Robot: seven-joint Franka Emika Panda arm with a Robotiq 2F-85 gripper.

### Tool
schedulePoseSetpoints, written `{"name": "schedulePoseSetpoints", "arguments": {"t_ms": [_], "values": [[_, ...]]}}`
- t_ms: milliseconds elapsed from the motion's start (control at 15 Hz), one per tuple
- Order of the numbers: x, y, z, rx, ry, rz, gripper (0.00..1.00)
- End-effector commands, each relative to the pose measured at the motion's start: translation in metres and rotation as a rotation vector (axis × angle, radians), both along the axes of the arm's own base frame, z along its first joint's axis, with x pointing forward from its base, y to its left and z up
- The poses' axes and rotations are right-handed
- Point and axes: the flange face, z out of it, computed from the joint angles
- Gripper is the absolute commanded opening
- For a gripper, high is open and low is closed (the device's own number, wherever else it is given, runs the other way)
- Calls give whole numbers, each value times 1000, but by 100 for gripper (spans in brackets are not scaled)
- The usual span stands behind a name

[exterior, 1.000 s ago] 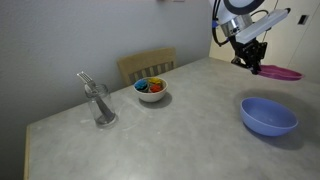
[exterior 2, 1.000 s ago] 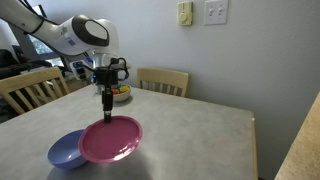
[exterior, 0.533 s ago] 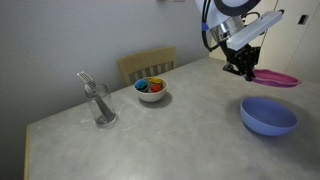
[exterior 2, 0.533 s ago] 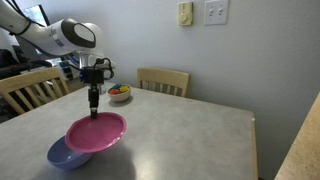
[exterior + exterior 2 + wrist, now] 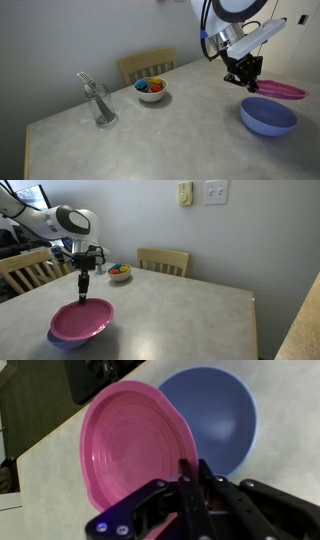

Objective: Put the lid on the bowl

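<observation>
My gripper (image 5: 246, 82) is shut on the rim of the magenta-pink lid (image 5: 284, 90) and holds it flat just above the periwinkle-blue bowl (image 5: 268, 117). In an exterior view the lid (image 5: 81, 319) covers most of the bowl (image 5: 56, 339), of which only a blue edge shows, below the gripper (image 5: 84, 296). In the wrist view the lid (image 5: 130, 442) overlaps the left part of the bowl (image 5: 222, 420), and the fingers (image 5: 196, 472) pinch the lid's edge.
A small white bowl with colourful contents (image 5: 151, 90) stands near the table's far edge, also in an exterior view (image 5: 119, 274). A clear glass with a fork (image 5: 99, 102) stands on the table. Wooden chairs (image 5: 147, 66) (image 5: 163, 259) stand at the table.
The gripper has carried the lid from beyond the bowl to partly over it and lowered it; the lid now overlaps part of the bowl.
</observation>
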Motion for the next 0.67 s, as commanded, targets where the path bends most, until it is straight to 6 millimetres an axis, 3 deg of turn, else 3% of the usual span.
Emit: {"name": "schedulePoseSetpoints", "arguments": {"t_ms": [0, 267, 600], "values": [[-14, 22, -3, 79, -5, -46, 3], [-7, 46, -9, 151, -39, -127, 3], [-2, 49, -14, 149, -67, -231, 3]]}}
